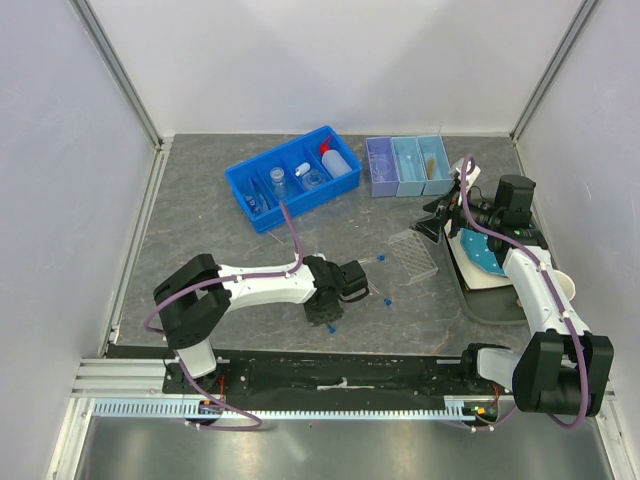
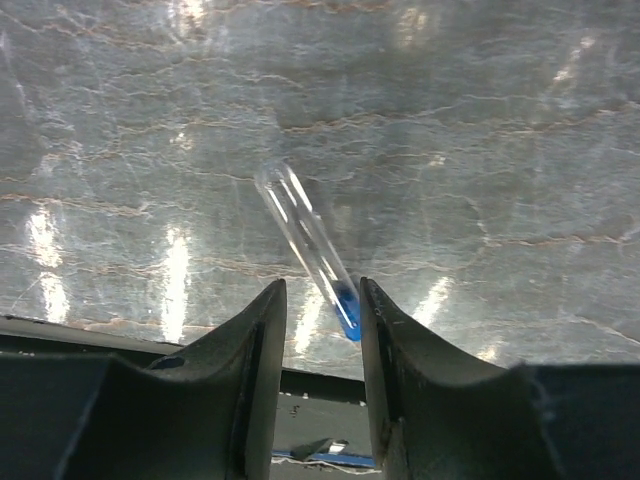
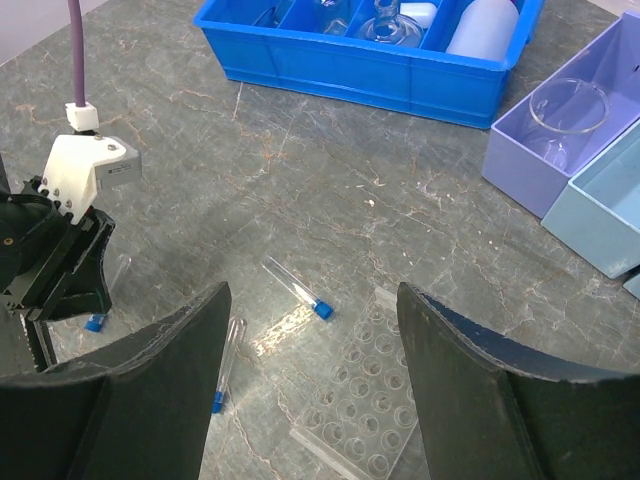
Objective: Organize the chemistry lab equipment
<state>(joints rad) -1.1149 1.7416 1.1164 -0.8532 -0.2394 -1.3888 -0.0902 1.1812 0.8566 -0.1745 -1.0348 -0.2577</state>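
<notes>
My left gripper [image 1: 326, 318] [image 2: 320, 292] points down at the table, open, its fingertips either side of the blue cap of a clear test tube [image 2: 305, 235] lying flat; the jaws do not press on it. My right gripper [image 1: 440, 215] [image 3: 312, 295] is open wide and empty above the clear tube rack [image 1: 413, 255] [image 3: 370, 400]. Two more blue-capped tubes [image 3: 297, 288] [image 3: 225, 365] lie left of the rack. The blue bin [image 1: 290, 175] [image 3: 380, 75] holds the white red-capped squeeze bottle [image 1: 337, 160] and small glass flasks [image 3: 385, 25]. The safety glasses are not visible.
Three small lavender and light-blue bins [image 1: 408, 165] stand at the back right; one holds a glass beaker [image 3: 565, 110], another a tan stick [image 1: 432, 165]. A teal plate [image 1: 483, 250] and a beige cup [image 1: 565, 285] sit under my right arm. White walls enclose the table.
</notes>
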